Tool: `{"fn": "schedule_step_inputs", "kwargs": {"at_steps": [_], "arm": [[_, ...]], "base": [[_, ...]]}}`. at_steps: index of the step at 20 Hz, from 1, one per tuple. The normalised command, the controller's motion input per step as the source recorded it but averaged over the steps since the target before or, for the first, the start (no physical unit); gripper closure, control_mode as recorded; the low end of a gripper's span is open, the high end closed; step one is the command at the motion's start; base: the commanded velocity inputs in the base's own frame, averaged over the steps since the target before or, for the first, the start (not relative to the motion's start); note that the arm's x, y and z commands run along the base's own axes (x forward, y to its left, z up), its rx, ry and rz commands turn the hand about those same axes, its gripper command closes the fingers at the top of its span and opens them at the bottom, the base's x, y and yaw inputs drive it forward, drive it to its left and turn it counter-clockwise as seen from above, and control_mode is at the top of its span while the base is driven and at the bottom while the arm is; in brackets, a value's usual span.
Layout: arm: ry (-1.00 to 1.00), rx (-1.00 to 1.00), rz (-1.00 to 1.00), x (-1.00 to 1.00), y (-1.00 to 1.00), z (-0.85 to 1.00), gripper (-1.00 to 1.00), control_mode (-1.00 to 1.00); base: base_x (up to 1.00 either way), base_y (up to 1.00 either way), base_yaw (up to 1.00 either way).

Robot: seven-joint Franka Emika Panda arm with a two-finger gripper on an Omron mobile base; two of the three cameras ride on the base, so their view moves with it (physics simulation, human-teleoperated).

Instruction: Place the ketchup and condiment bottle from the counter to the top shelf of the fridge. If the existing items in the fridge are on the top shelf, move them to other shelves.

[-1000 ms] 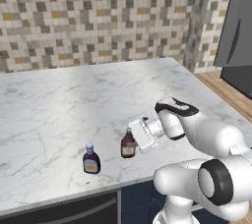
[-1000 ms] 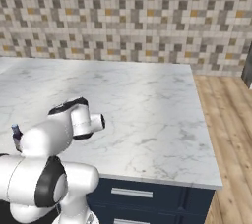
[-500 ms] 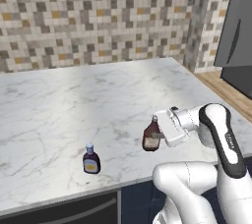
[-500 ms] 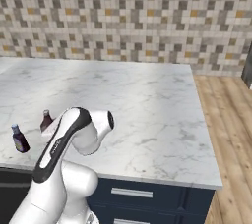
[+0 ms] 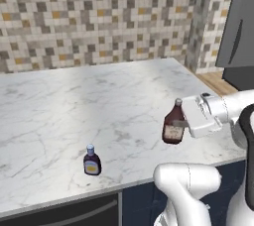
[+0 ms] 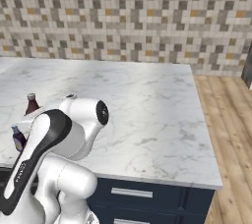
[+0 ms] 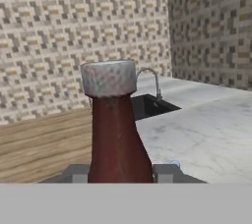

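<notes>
The pincer (image 5: 184,122) is closed on the ketchup bottle (image 5: 173,123), its two dark finger tips pressed against the bottle's flanks, one on either side. In the left base view the bottle is upright, dark reddish-brown with a grey cap and a pale label, lifted clear of the marble bench (image 5: 99,101) near the bench's front right corner, at about 4 o'clock in the picture. In the hand view the ketchup bottle (image 7: 117,134) stands at centre, its grey cap towards 12 o'clock, with a finger tip (image 7: 166,173) at 5 o'clock and the other at 7 o'clock beside the body. Beyond it in that view lie a sink (image 7: 150,106) with a curved tap (image 7: 151,79) set in the bench. The condiment bottle (image 5: 91,160), small, dark purple with a pale cap and yellow label, stands upright on the bench near the front edge, well apart from the held bottle, towards 8 o'clock from it. In the right base view the ketchup bottle's (image 6: 32,104) cap and neck show at 9 o'clock behind the arm, with the condiment bottle (image 6: 18,137) just below it.
</notes>
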Motion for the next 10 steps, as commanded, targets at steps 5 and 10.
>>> {"fn": "schedule_step_inputs", "kwargs": {"at_steps": [5,10], "arm": [[-0.11,-0.01,-0.06,-0.30,0.00,0.45,1.00,-1.00],[0.00,0.00,0.00,0.00,0.00,0.00,1.00,-1.00]], "base": [[0.00,0.00,0.00],[0.00,0.00,0.00]]}}
